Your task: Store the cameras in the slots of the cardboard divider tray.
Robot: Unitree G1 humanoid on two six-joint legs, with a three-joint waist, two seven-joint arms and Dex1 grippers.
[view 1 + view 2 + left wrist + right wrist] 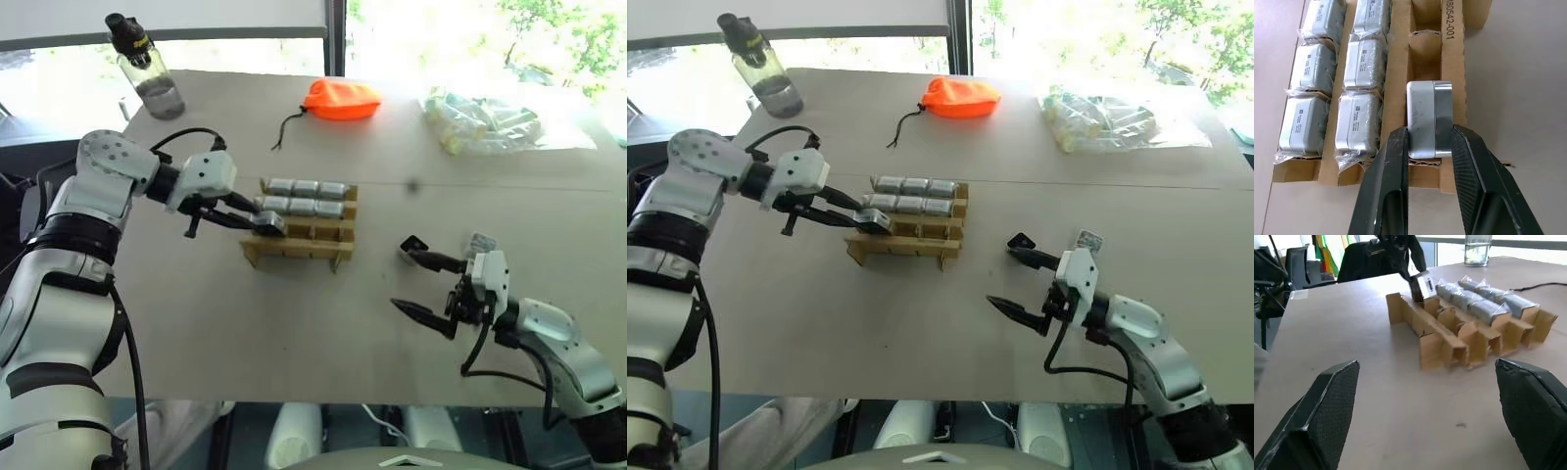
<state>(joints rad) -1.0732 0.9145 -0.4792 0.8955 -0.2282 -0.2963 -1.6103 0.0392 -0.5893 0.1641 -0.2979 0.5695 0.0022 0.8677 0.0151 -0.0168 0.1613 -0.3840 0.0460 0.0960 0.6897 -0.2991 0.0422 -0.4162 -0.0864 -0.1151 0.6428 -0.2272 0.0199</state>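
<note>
Your left gripper [1430, 142] is clamped on a camera [1429, 117], a small silver-grey and white block pinched between the two black fingers. You have it over the left end of the cardboard tray [294, 250], at the third row of slots counting from the far side. Whether the camera already touches the cardboard is not clear.

The tray sits near the middle of the desk [294, 333]. Its two far rows are full: six wrapped cameras [306, 188] lie there, three in each row, side by side in clear plastic. The nearest row shows bare cardboard slots.

Your right gripper [419, 279] hangs above the desk to the right of the tray and well apart from it, fingers spread wide with nothing between them. From its wrist you look along the desk at the tray's open near slots.

At the far side of the desk there is an orange pouch [340, 99] with a black cord, a clear water bottle [147, 70] at the far left corner, and a plastic bag of pale tubes [485, 122] at the far right.
</note>
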